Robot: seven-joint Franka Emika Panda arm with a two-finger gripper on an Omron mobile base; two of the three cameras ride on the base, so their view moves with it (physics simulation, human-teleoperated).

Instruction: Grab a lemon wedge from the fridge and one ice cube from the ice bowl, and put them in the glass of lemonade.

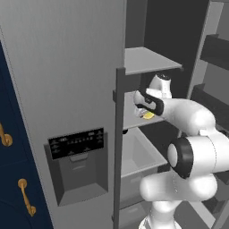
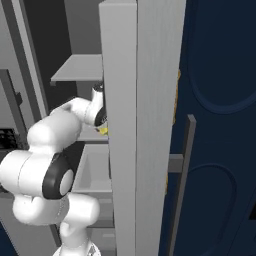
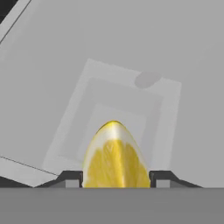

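Lemon wedge (image 3: pixel 114 157), bright yellow with pale rind and pulp showing, sits clamped between the gripper (image 3: pixel 115 179) fingertips.

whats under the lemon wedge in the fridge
The bright yellow lemon wedge, between the gripper fingertips, has a pale grey fridge shelf surface behind it. Its underside contact is hidden by the wedge.

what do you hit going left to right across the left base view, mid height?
navy cabinet with brass handles → black dispenser panel on the closed fridge door → dark edge of the open fridge → lemon wedge at the tool → white arm
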